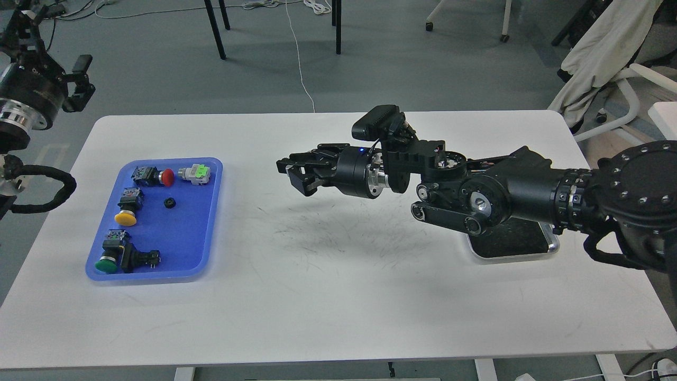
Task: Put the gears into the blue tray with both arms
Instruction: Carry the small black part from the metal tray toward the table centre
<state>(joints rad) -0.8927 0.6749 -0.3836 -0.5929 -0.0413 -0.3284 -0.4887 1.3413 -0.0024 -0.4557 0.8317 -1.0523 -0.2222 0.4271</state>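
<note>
The blue tray (186,241) lies on the left side of the white table. One gear (169,202), a tiny black toothed wheel, rests in its middle among the switches. My right gripper (287,173) hovers above the table's centre, pointing left toward the tray, some way short of it. Its dark fingers look drawn together, and nothing shows between them. My left gripper (53,48) is raised off the table's far left corner, its fingers spread wide and empty.
Several pushbutton switches lie in the blue tray: red-capped (158,177), green-and-white (194,173), yellow-capped (127,209), green-capped (112,256). A steel tray (550,247) sits at the right, mostly hidden under my right arm. Chair legs and cables lie beyond the table.
</note>
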